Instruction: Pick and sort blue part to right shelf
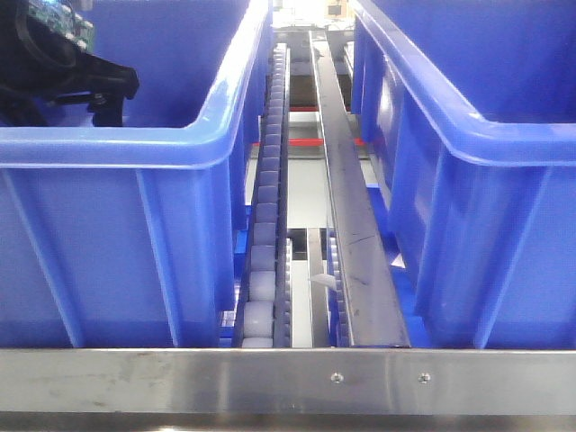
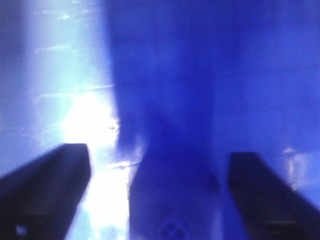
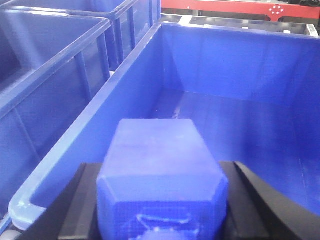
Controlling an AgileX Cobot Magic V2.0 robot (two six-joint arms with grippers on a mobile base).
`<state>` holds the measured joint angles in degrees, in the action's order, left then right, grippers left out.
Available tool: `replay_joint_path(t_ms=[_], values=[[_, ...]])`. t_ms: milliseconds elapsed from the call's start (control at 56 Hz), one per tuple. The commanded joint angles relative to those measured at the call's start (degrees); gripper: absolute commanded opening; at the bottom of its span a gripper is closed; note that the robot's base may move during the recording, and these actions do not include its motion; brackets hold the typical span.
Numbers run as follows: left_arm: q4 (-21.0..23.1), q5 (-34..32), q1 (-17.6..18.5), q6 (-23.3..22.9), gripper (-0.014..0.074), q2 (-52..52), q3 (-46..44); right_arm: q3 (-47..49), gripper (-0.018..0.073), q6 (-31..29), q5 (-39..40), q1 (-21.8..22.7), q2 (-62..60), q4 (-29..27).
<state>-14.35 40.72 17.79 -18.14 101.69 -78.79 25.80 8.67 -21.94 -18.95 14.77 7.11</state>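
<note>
So the right tool (image 3: 162, 200) is clamped on the blue part (image 3: 161, 175), a chunky block with bevelled corners, wedged between the two dark fingers (image 3: 262, 202). It's hanging above the near end of the right blue bin (image 3: 95, 117), just inside that bin's near-left corner, with the bin floor visible further ahead of it. A second blue bin (image 3: 55, 55) sits to the left of that one, and a red bar (image 3: 235, 7) runs across behind its far wall.

In the front view the left arm (image 1: 63, 63) is dipped down into the left blue bin (image 1: 117, 148), only its black body showing over the rim. Between that bin and the right-hand one (image 1: 477, 135) there's a roller track (image 1: 265, 234) and a slanted metal rail (image 1: 351, 225), with a steel frame bar (image 1: 288, 378) across the front.

The left wrist view is super blurry: the left tool (image 2: 160, 195) has its fingers (image 2: 45, 190) spread wide apart, with nothing clearly gripped. There's a dark blue shape between them that I can't identify, plus a big glare patch.
</note>
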Motion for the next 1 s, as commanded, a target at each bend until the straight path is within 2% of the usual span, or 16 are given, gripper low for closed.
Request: replay_joint_path(t_ms=[0,214,393,625,785,982], values=[[-0.04,-0.79,-0.18,1.19,0.0662,-5.4,-2.09,1.48,0.0206,-0.6,4.88,-0.05,0.7,0.65],[3.08,-2.4,0.15,2.58,0.0662,-17.2,0.97,1.48,0.0206,-0.6,4.56,-0.05,0.7,0.65],[3.31,-9.63,1.56,2.58,0.0632,-32.41,13.51,1.48,0.0206,-0.6,3.33,-0.05,0.7,0.65],[2.08,-17.66,1.78,2.58,0.0435,-51.26,28.73,1.53,0.0206,0.04,1.4,-0.05,0.7,0.53],[-0.54,-18.81,1.78,2.58,0.0276,-64.32,35.35,3.51,0.0206,6.93,-1.16,-0.05,1.99,-0.53],[-0.64,-18.3,1.78,2.58,0.0119,-73.94,39.13,14.23,0.0206,7.89,-9.2,-0.05,12.98,2.76]])
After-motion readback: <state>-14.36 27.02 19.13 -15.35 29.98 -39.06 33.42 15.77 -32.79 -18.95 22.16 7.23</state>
